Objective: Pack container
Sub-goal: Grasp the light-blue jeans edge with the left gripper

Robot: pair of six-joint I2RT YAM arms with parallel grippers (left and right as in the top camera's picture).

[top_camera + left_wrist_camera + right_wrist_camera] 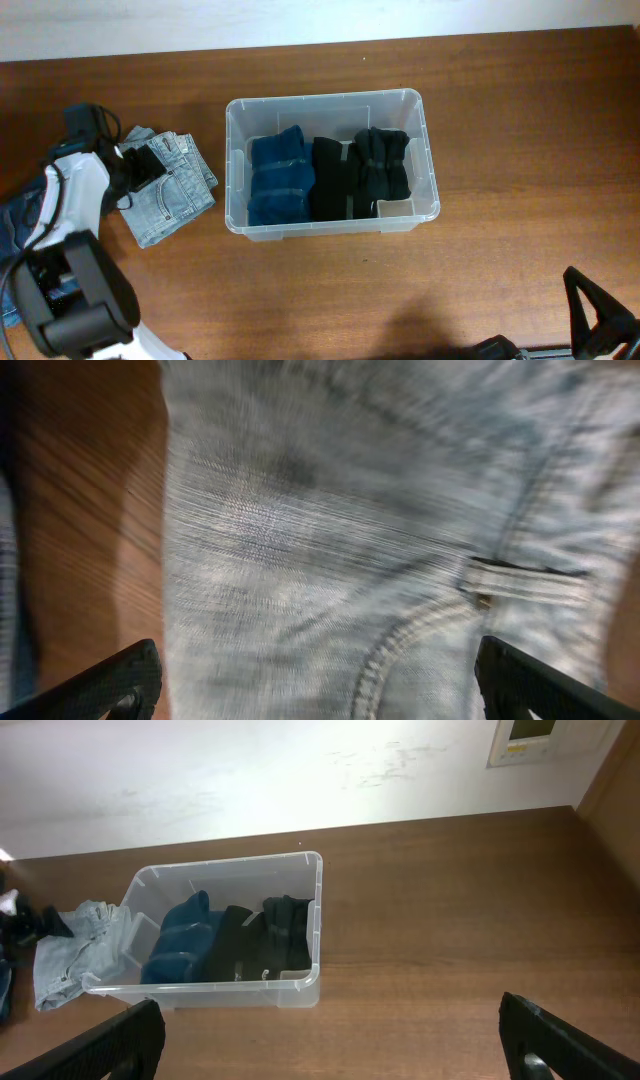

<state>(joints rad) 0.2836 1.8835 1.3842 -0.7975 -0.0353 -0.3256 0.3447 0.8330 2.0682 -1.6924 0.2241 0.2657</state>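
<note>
Lt-wash folded jeans (pixel 360 560) directly under left gripper (pixel 320 680), jaws wide apart, nothing held | container (pixel 330 228) mid-table, just right of jeans, long axis left-right, part-filled w/ folded clothes | right gripper (pixel 330 1030) spread, empty, well apart | left arm nearer

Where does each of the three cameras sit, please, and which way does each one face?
Overhead: above the table, looking straight down on the container and jeans; left gripper and right gripper show.
Left wrist: close over the jeans, looking down; its open fingertips in the bottom corners.
Right wrist: high, looking across the table at the container and the wall; open fingertips in the bottom corners.
Shared: overhead and right wrist both show container and jeans.
</note>
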